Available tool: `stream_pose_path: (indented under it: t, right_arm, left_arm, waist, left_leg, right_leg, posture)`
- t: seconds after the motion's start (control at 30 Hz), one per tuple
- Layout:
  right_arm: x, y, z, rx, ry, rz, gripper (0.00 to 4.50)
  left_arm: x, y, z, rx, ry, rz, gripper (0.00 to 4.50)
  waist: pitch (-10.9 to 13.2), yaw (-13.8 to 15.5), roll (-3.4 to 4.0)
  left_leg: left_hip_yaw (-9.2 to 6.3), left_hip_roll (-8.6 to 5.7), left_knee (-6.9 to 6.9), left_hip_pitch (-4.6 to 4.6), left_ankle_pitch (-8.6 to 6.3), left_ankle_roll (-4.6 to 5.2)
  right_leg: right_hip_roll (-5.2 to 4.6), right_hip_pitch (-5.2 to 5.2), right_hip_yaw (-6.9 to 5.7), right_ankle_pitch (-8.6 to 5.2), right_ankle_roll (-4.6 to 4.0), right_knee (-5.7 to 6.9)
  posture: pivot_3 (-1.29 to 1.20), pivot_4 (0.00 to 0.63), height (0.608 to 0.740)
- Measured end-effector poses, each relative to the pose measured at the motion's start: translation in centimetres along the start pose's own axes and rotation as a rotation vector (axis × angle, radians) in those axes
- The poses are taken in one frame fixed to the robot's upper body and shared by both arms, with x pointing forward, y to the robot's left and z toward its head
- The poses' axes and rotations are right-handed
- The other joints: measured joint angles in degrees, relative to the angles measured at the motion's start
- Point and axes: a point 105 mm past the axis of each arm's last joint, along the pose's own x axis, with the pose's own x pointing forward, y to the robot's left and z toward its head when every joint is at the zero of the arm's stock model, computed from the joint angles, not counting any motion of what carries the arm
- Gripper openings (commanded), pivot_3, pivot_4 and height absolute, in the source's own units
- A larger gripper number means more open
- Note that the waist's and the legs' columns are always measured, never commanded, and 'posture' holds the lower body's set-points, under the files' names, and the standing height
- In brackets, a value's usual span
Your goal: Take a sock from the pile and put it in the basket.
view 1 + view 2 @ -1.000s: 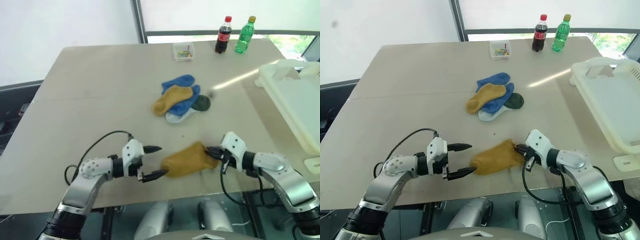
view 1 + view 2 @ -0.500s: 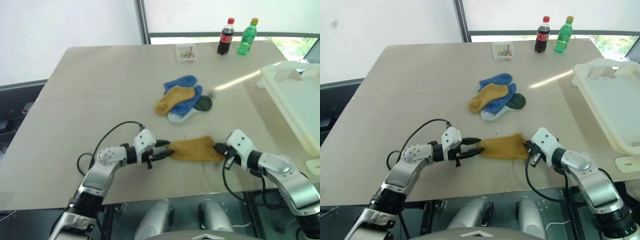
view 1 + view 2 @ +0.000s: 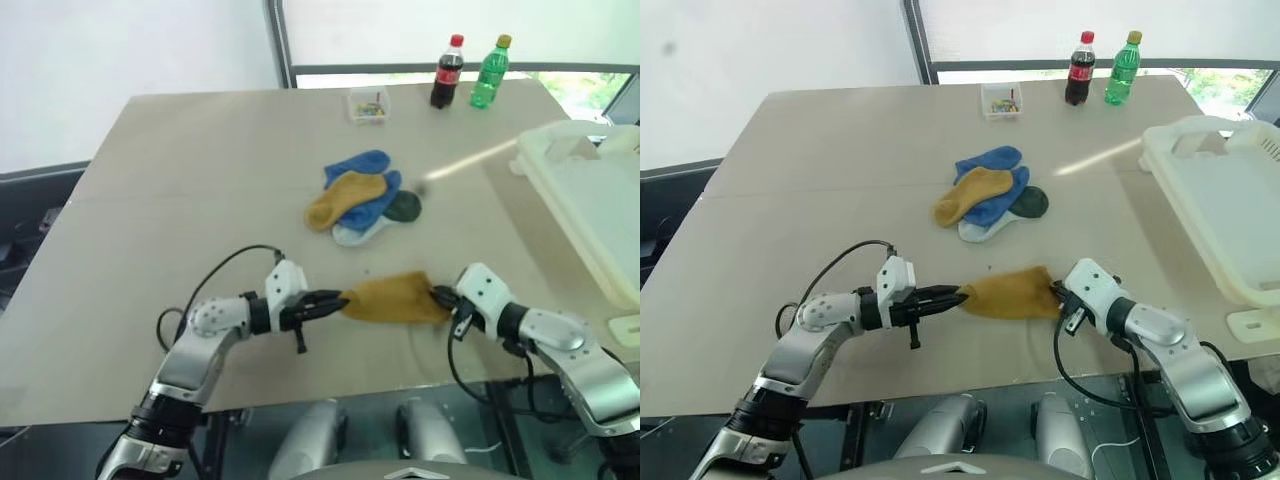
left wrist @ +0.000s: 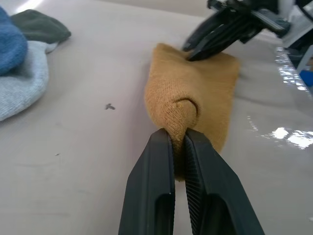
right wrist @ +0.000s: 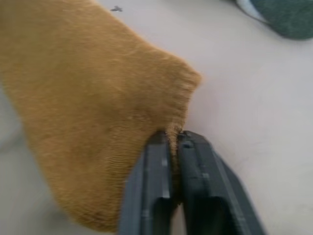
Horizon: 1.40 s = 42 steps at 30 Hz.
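While both arms reach inward over the near edge of the tabletop, a single mustard-yellow sock is stretched between them, its long axis running side to side across the robot's front. The left end effector is closed on one end of this sock; the left wrist view shows the fabric bunched into a small knob pinched between the two black fingers. The right end effector meets the opposite end, and the right wrist view shows the knitted edge caught between nearly closed fingers; whether that grip is firm or loosening cannot be told. The sock thus lies straight ahead of each end effector, toward the other arm.

The sock is short, ribbed, soft and limp, sagging slightly flat on the tabletop between its two held ends.

Farther out, near mid-tabletop, the pile remains: blue, mustard, white and dark green socks overlapping loosely.

The basket, large, white and thick-rimmed, stands at the robot's right edge of the tabletop, well apart from the sock. Judged from this layout, the right arm is the nearer to it, so the carry would run rightward and away.

At the far edge stand a small clear box and two bottles.
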Motion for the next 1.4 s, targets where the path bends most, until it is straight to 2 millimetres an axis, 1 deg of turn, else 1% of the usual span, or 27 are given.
stream_pose_path:
  t: [0.03, 0.07, 0.13, 0.17, 0.2, 0.33, 0.43, 0.5, 0.53, 0.6, 0.67, 0.7, 0.77, 0.87, 0.93, 0.97, 1.0, 1.03, 1.13, 1.23, 1.3, 1.37, 1.4]
  right_arm:
    - [0.0, -0.2, 0.1, -0.006, -0.002, -0.005, 2.31]
    - [0.0, -0.5, 0.1, -0.012, -0.004, -0.011, 2.82]
    - [-0.1, -0.8, 0.2, -0.02, -0.008, -0.021, 3.7]
    - [-0.2, -0.9, 0.2, -0.022, -0.009, -0.023, 4.13]
    - [-0.3, -1.0, 0.3, -0.023, -0.015, -0.027, 4.48]
    - [-0.6, -0.7, 0.2, -0.003, -0.034, -0.006, 4.48]
    - [-0.5, -0.7, 1.0, 0.013, -0.078, 0.007, 4.48]
    - [0.0, -1.0, 2.8, 0.003, -0.146, 0.004, 4.48]
    - [0.3, -1.3, 4.0, -0.018, -0.184, -0.003, 4.48]
    - [1.0, -1.5, 5.6, -0.054, -0.225, -0.007, 4.48]
    - [2.3, -1.6, 7.1, -0.084, -0.257, -0.015, 4.48]
    - [2.5, -1.6, 7.3, -0.09, -0.262, -0.017, 4.48]
    - [3.2, -1.4, 7.8, -0.102, -0.28, -0.011, 4.48]
    - [3.6, -1.0, 8.2, -0.1, -0.323, -0.002, 4.48]
    - [3.6, -0.7, 8.5, -0.097, -0.345, 0.008, 4.48]
    - [3.6, -0.2, 9.1, -0.084, -0.394, 0.042, 4.48]
    - [3.4, 0.4, 9.6, -0.059, -0.435, 0.092, 4.48]
    - [3.0, 0.8, 9.5, -0.043, -0.45, 0.125, 4.48]
    - [2.0, 1.1, 9.3, -0.038, -0.459, 0.148, 4.48]
    - [0.7, 1.0, 8.8, -0.029, -0.459, 0.13, 4.48]
    - [-0.1, 1.1, 8.2, -0.02, -0.45, 0.122, 4.48]
    - [-1.6, 1.1, 7.5, -0.008, -0.432, 0.091, 4.48]
    - [-1.9, 1.1, 7.4, -0.008, -0.43, 0.082, 4.48]
  left_arm:
    - [-0.1, 0.1, -0.1, -0.016, 0.004, 0.007, 0.91]
    - [-0.2, 0.2, -0.2, -0.032, 0.01, 0.014, 1.19]
    - [-0.3, 0.2, -0.5, -0.048, 0.02, 0.028, 1.99]
    - [-0.4, 0.2, -0.5, -0.051, 0.022, 0.032, 2.0]
    - [-0.5, 0.1, -0.5, -0.052, 0.023, 0.039, 2.0]
    - [-1.6, -0.4, -0.9, -0.065, 0.028, 0.063, 2.0]
    - [-2.6, 0.0, -0.7, -0.064, -0.007, 0.126, 2.0]
    - [-3.6, 0.7, 0.0, -0.064, -0.068, 0.194, 2.0]
    - [-3.9, 1.0, 0.5, -0.054, -0.097, 0.221, 2.0]
    - [-4.4, 1.5, 1.0, -0.051, -0.139, 0.265, 2.0]
    - [-5.1, 2.4, 1.4, -0.035, -0.165, 0.351, 2.0]
    - [-5.2, 2.7, 1.5, -0.028, -0.165, 0.376, 2.0]
    - [-5.9, 3.9, 1.4, -0.009, -0.141, 0.483, 2.0]
    - [-6.5, 5.8, 1.2, 0.017, -0.099, 0.622, 2.0]
    - [-6.6, 6.1, 1.2, 0.025, -0.094, 0.65, 2.0]
    - [-6.5, 6.7, 1.5, 0.038, -0.096, 0.682, 2.0]
    - [-6.3, 7.7, 2.1, 0.049, -0.082, 0.715, 2.0]
    - [-6.2, 8.7, 2.4, 0.055, -0.049, 0.738, 2.0]
    - [-5.8, 9.7, 2.8, 0.108, 0.03, 0.704, 2.0]
    - [-4.9, 10.4, 2.4, 0.144, 0.091, 0.649, 2.0]
    - [-4.7, 10.8, 1.9, 0.169, 0.138, 0.626, 2.0]
    - [-4.1, 11.7, 1.7, 0.222, 0.177, 0.609, 2.0]
    - [-4.1, 11.9, 1.5, 0.238, 0.193, 0.61, 2.0]
  waist:
    - [0.0, 0.0, 0.0]
    - [0.0, 0.0, 0.0]
    - [0.0, 0.0, 0.0]
    - [0.0, 0.0, 0.0]
    - [0.0, 0.0, 0.0]
    - [0.0, 0.1, 0.03]
    - [0.0, 0.0, 0.05]
    - [0.1, -0.1, 0.09]
    - [0.1, 0.0, 0.09]
    - [0.1, 0.0, 0.09]
    - [0.1, 0.0, 0.08]
    - [0.1, 0.0, 0.08]
    - [0.1, 0.1, 0.08]
    - [0.1, 0.2, 0.05]
    - [0.1, 0.1, 0.05]
    - [0.1, 0.1, 0.05]
    - [0.1, 0.1, 0.05]
    - [0.1, 0.1, 0.05]
    - [0.1, 0.0, 0.05]
    - [0.1, 0.0, 0.06]
    - [0.1, 0.0, 0.06]
    - [0.1, 0.1, 0.04]
    - [0.1, 0.1, 0.04]
  left_leg:
    - [0.0, 0.0, 0.0, 0.01, 0.0, 0.0]
    - [0.0, 0.0, 0.0, 0.01, 0.0, 0.0]
    - [0.0, 0.0, -0.01, 0.0, 0.0, 0.0]
    - [0.0, 0.0, -0.02, 0.0, 0.0, 0.0]
    - [0.01, 0.01, -0.03, -0.01, 0.0, -0.01]
    - [0.01, 0.01, -0.06, -0.03, 0.05, -0.09]
    - [0.02, 0.02, -0.06, -0.03, -0.01, 0.0]
    - [0.05, 0.04, -0.06, -0.03, -0.01, 0.0]
    - [0.03, 0.04, -0.06, -0.03, -0.01, 0.0]
    - [0.02, 0.04, -0.06, -0.04, 0.0, -0.01]
    - [0.04, 0.04, -0.06, -0.05, 0.13, -0.23]
    - [0.04, 0.03, -0.06, -0.05, 0.13, -0.24]
    - [0.03, 0.02, -0.06, -0.07, 0.14, -0.25]
    - [0.0, 0.0, -0.06, -0.09, 0.14, -0.25]
    - [0.02, 0.0, -0.06, -0.11, 0.14, -0.25]
    - [0.03, -0.01, -0.06, -0.1, 0.14, -0.25]
    - [0.01, -0.01, -0.06, -0.09, 0.14, -0.25]
    - [-0.02, -0.01, -0.06, -0.09, 0.14, -0.25]
    - [0.0, -0.01, -0.07, -0.11, 0.14, -0.25]
    - [0.0, -0.02, -0.07, -0.12, 0.14, -0.25]
    - [0.01, -0.02, -0.09, -0.14, 0.14, -0.25]
    - [-0.02, -0.02, -0.08, -0.17, 0.14, -0.25]
    - [-0.02, -0.02, -0.08, -0.17, 0.14, -0.25]
  right_leg:
    - [0.01, 0.0, 0.0, 0.0, 0.0, 0.0]
    - [0.01, 0.0, -0.01, 0.0, 0.0, 0.0]
    - [0.01, 0.0, 0.0, 0.0, 0.0, -0.01]
    - [0.01, -0.01, 0.01, 0.0, 0.0, -0.03]
    - [0.01, -0.01, 0.01, 0.0, 0.0, -0.04]
    - [0.0, -0.03, 0.02, 0.0, -0.01, -0.06]
    - [0.0, -0.04, 0.03, 0.0, -0.01, -0.06]
    - [0.02, -0.05, 0.05, 0.0, -0.01, -0.02]
    - [0.02, -0.05, 0.02, 0.0, -0.01, -0.02]
    - [0.02, -0.06, 0.0, 0.0, -0.01, -0.03]
    - [0.02, -0.07, 0.01, 0.0, -0.01, -0.04]
    - [0.02, -0.07, 0.02, 0.0, -0.01, -0.04]
    - [0.02, -0.08, 0.0, 0.0, -0.02, -0.06]
    - [0.01, -0.1, -0.03, 0.0, -0.02, -0.09]
    - [0.01, -0.1, 0.0, 0.0, -0.01, -0.08]
    - [0.01, -0.1, 0.02, 0.0, -0.01, -0.08]
    - [0.02, -0.09, -0.01, 0.0, -0.01, -0.06]
    - [0.02, -0.1, -0.03, 0.0, -0.01, -0.04]
    - [0.03, -0.15, 0.0, 0.0, -0.01, -0.03]
    - [0.03, -0.17, 0.0, 0.0, -0.01, -0.03]
    - [0.02, -0.19, 0.02, 0.0, -0.01, -0.02]
    - [0.02, -0.2, -0.01, 0.0, -0.01, -0.04]
    - [0.01, -0.2, -0.01, 0.0, -0.01, -0.03]
  posture:
    - [0.0, 0.15, 0.74]
    - [0.0, 0.15, 0.74]
    - [0.0, 0.15, 0.74]
    - [0.0, 0.15, 0.74]
    - [0.0, 0.15, 0.74]
    - [0.0, 0.15, 0.74]
    - [0.0, 0.15, 0.74]
    - [0.0, 0.15, 0.74]
    - [0.0, 0.15, 0.74]
    - [0.0, 0.15, 0.74]
    - [0.0, 0.15, 0.74]
    - [0.0, 0.15, 0.74]
    - [0.0, 0.15, 0.74]
    - [0.0, 0.15, 0.74]
    - [0.0, 0.15, 0.74]
    - [0.0, 0.15, 0.74]
    - [0.0, 0.15, 0.74]
    - [0.0, 0.15, 0.74]
    - [0.0, 0.15, 0.74]
    - [0.0, 0.15, 0.74]
    - [0.0, 0.15, 0.74]
    - [0.0, 0.15, 0.74]
    - [0.0, 0.15, 0.74]
